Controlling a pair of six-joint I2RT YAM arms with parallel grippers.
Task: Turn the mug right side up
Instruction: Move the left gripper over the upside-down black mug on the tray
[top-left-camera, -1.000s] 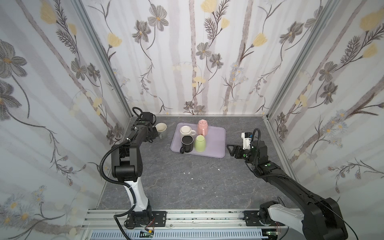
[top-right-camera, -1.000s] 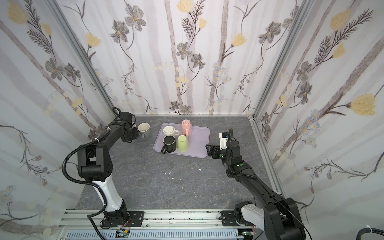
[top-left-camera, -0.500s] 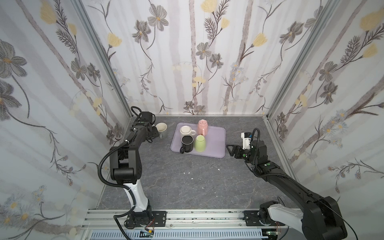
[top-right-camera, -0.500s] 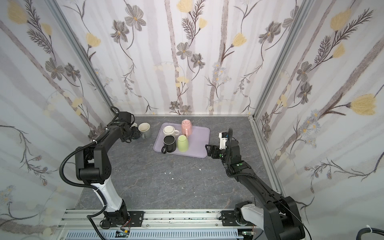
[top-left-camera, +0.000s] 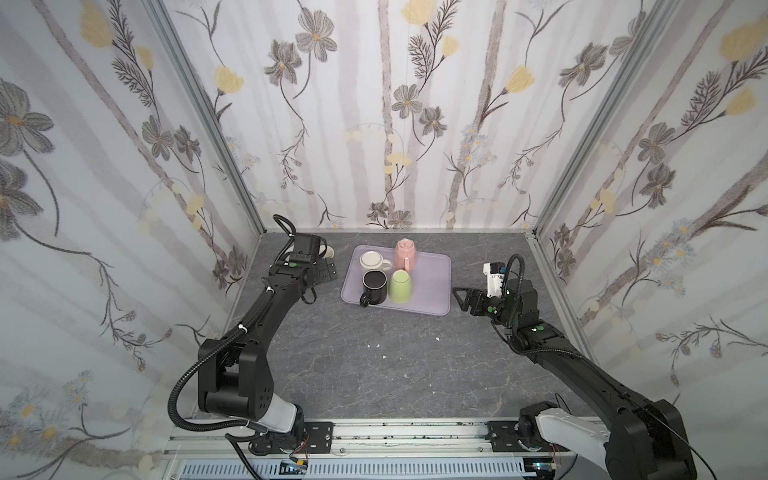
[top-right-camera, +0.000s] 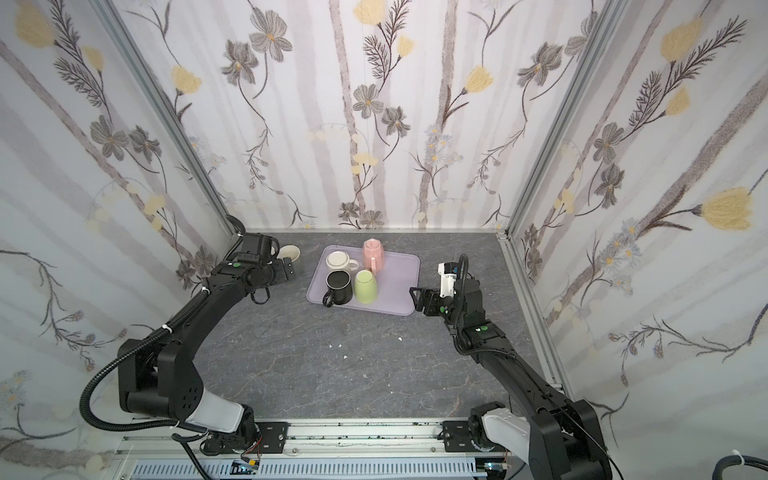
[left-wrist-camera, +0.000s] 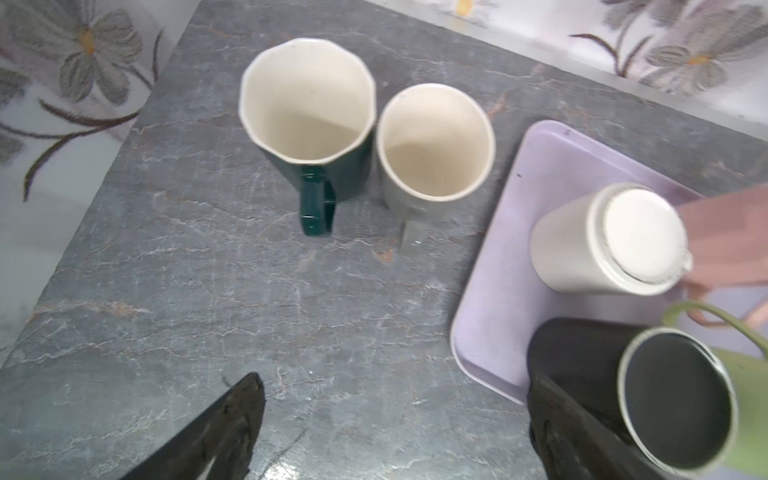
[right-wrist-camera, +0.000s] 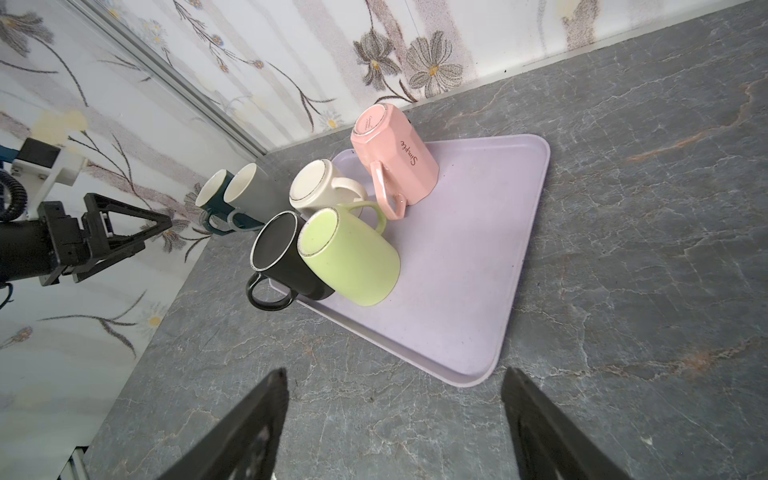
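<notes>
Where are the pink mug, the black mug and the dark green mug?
pink mug (right-wrist-camera: 399, 176), right wrist view, side wall.
black mug (right-wrist-camera: 291, 276), right wrist view, side wall.
dark green mug (left-wrist-camera: 314, 203), left wrist view, handle.

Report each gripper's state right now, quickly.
Left gripper: open, holding nothing.
Right gripper: open, holding nothing.

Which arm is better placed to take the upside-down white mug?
Probably left: the open left gripper is at the tray edge near the white mug; the right gripper is beyond the bare half.
</notes>
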